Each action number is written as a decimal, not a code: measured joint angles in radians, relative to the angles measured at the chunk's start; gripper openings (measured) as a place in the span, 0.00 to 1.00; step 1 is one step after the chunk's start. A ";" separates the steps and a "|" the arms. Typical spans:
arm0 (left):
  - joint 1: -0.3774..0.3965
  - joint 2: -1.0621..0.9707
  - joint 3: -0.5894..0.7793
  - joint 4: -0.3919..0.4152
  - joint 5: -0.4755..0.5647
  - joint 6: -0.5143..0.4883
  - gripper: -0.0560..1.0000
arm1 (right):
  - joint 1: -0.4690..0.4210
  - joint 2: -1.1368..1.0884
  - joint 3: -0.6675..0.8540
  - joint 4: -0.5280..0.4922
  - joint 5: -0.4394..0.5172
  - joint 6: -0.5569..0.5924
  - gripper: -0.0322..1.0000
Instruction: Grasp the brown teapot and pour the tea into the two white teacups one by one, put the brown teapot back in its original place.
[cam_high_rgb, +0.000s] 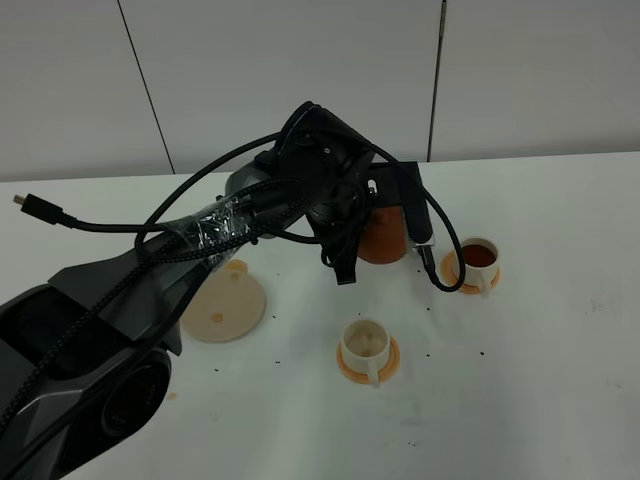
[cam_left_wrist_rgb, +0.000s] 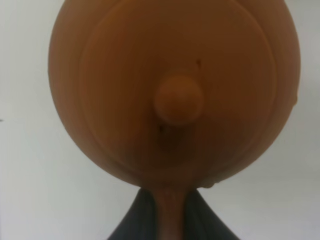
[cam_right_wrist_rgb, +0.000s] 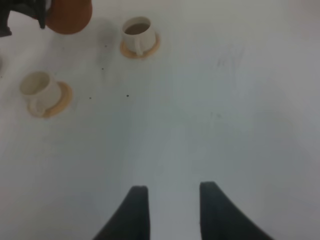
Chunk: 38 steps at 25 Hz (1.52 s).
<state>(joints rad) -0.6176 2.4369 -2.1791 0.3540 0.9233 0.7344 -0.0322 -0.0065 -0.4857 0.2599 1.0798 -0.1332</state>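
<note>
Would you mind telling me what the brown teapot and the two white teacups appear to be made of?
The brown teapot looks like unglazed clay: matte reddish-brown, no sharp highlights. The tea-filled teacup and the empty teacup look like glazed ceramic, smooth cream-white; plastic cannot be ruled out.

teapot (cam_high_rgb: 383, 238): just left of far cup (cam_high_rgb: 479, 262), toward table's (cam_high_rgb: 560, 380) far edge
near cup (cam_high_rgb: 366, 343): before both
big saucer (cam_high_rgb: 225, 302): left of near cup

Rt jaws apart over white table (cam_right_wrist_rgb: 225, 100), brown teapot (cam_right_wrist_rgb: 70, 15) far off, tea-filled cup (cam_right_wrist_rgb: 137, 32) nr it, empty cup (cam_right_wrist_rgb: 37, 90) apart
</note>
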 joint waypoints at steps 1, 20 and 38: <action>0.004 0.000 0.000 -0.023 0.007 0.013 0.22 | 0.000 0.000 0.000 0.000 0.000 0.000 0.27; 0.013 0.000 -0.015 -0.092 0.050 0.048 0.22 | 0.000 0.000 0.000 0.000 0.000 0.000 0.27; 0.005 0.000 -0.020 -0.077 0.097 0.058 0.22 | 0.000 0.000 0.000 0.000 0.000 0.000 0.27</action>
<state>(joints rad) -0.6125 2.4369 -2.1990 0.2769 1.0203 0.7928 -0.0322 -0.0065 -0.4857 0.2599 1.0798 -0.1332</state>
